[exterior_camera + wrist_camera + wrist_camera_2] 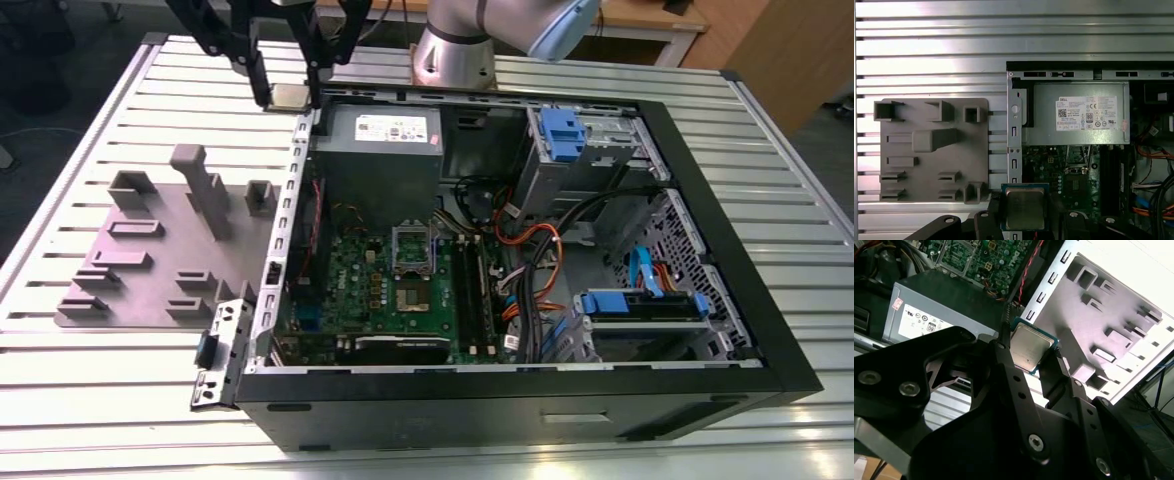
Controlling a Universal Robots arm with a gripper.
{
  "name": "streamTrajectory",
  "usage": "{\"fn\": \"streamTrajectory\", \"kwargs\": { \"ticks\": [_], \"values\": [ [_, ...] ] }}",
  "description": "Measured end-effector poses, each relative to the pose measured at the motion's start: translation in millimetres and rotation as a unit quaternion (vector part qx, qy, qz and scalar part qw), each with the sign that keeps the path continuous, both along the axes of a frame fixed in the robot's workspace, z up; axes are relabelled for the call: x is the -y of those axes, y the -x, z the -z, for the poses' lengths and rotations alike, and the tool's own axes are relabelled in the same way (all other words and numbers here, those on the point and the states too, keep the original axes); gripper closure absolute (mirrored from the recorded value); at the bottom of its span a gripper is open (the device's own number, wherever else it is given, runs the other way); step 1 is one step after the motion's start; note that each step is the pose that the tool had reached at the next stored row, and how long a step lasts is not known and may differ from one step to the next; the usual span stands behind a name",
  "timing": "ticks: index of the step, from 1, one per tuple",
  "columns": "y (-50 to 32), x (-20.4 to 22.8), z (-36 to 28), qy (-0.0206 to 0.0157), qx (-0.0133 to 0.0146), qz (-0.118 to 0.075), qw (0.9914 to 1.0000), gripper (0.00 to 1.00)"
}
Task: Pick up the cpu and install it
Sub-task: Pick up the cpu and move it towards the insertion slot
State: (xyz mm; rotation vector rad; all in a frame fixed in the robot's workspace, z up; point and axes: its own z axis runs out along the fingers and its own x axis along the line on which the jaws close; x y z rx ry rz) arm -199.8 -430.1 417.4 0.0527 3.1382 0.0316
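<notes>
Exterior view: black two-fingered claw (286,88) hangs over the far corner of the open black tower case (747,330), on the exterior view's left. The case lies on its side on the slatted aluminium table (107,400).

Claw state: closed down to the width of the small flat square cpu with a shiny silver-grey metal top (286,97). One finger presses on each of two opposite edges. The chip is lifted clear of the table, and nothing else touches it.

Second wrist view: cpu (1029,347) sits level between the fingers (1004,347), metal top facing the camera, dark rim visible.

First wrist view: cpu (1024,209) hangs above the case's side wall, just beside the green motherboard (1054,165).

Position against the target: the big grey metal power supply box with a white label (380,140) lies just beside the claw. The socket area with its silver metal frame (411,265) sits on the motherboard (360,290), nearer the camera, well apart from the chip.

Step in hand (judgement): pick-up done, chip in carry, not yet over the socket.

What installing calls for (judgement): travel over the power supply box to the socket, square alignment of chip to socket, and a level, gentle descent. Whether the frame stands fully open I cannot tell.

Grey moulded fixture plate (147,260) lies on the table on the exterior view's left.
</notes>
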Motion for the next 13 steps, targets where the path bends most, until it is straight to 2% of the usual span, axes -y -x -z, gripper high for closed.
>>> {"fn": "streamTrajectory", "kwargs": {
  "ticks": [2, 7, 13],
  "values": [
    [-1.9, 0.7, 0.0, 0.0, 0.0, 0.0, 1.0, 0.53],
    [-2.8, 8.9, 0.0, 0.0, 0.0, 0.0, 1.0, 0.53],
    [-8.3, 9.1, 0.0, 0.0001, 0.0, 0.0, 1.0, 0.53]
  ]
}}
